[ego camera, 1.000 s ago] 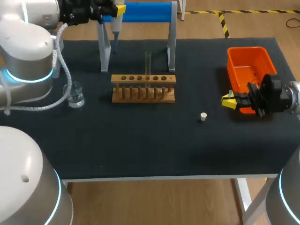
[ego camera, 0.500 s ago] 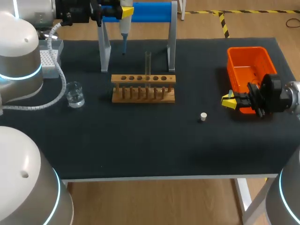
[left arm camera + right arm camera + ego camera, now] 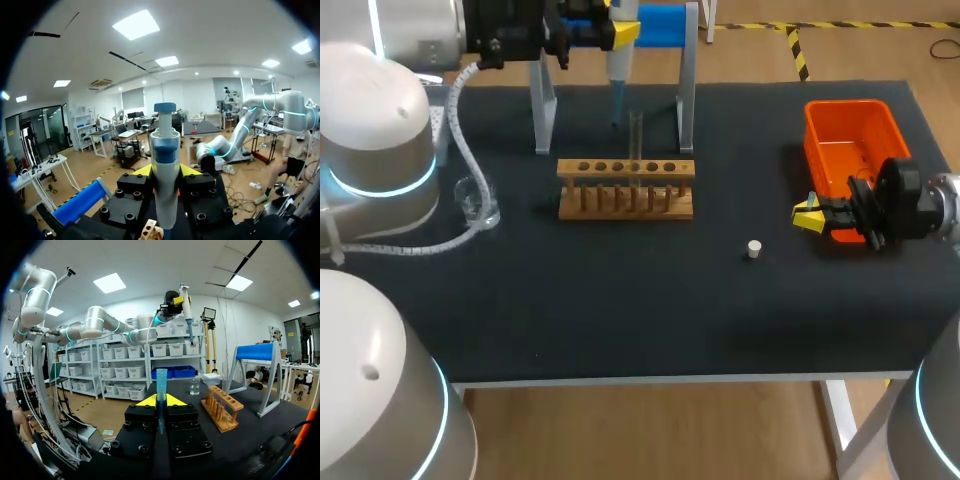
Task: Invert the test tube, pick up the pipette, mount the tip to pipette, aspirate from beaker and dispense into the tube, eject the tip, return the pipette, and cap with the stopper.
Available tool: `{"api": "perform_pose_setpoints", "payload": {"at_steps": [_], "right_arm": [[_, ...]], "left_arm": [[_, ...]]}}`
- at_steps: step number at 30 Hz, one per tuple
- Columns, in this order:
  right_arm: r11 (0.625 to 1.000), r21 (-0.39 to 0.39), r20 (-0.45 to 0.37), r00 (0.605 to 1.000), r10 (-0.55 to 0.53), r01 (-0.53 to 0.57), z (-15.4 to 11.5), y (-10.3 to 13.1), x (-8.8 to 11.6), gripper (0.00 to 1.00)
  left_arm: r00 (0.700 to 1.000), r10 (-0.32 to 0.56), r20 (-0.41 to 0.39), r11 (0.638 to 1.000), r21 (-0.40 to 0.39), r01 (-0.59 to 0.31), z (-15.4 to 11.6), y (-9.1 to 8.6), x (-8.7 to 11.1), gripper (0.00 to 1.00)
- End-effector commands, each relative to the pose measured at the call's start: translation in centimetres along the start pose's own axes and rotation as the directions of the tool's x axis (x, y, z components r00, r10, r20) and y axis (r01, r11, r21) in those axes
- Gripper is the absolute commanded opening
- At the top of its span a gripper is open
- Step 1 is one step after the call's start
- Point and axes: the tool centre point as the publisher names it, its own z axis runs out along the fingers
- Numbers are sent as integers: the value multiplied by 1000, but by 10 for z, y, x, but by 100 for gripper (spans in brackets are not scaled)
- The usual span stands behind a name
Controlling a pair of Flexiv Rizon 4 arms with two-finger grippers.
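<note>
While vertical, nozzle down, pipette (image 3: 618,62) tight in left jaws; blue tip (image 3: 161,390) upright, tight in right jaws.

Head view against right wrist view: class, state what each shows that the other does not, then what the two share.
Only the head view shows the white stopper lying on the dark table top and the whole orange bin. Only the right wrist view shows plainly the blue tip gripped between the fingers of the right tool. Both show the wooden rack, the beaker, the blue-barred stand and the pipette gripped in the left tool.
</note>
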Motion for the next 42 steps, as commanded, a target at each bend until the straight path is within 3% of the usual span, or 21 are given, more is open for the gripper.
{"api": "perform_pose_setpoints", "payload": {"at_steps": [1,19,42], "right_arm": [[1000,2,1,1000,0,0,0,0,1,0],[1000,2,1,1000,0,0,0,0,1,0],[1000,2,1,1000,0,0,0,0,1,0]], "left_arm": [[1000,-3,10,1000,-3,3,12,-6,9,0],[1000,-6,2,1000,1,6,42,-14,31,0],[999,4,48,1000,3,-4,53,-18,34,0]]}}
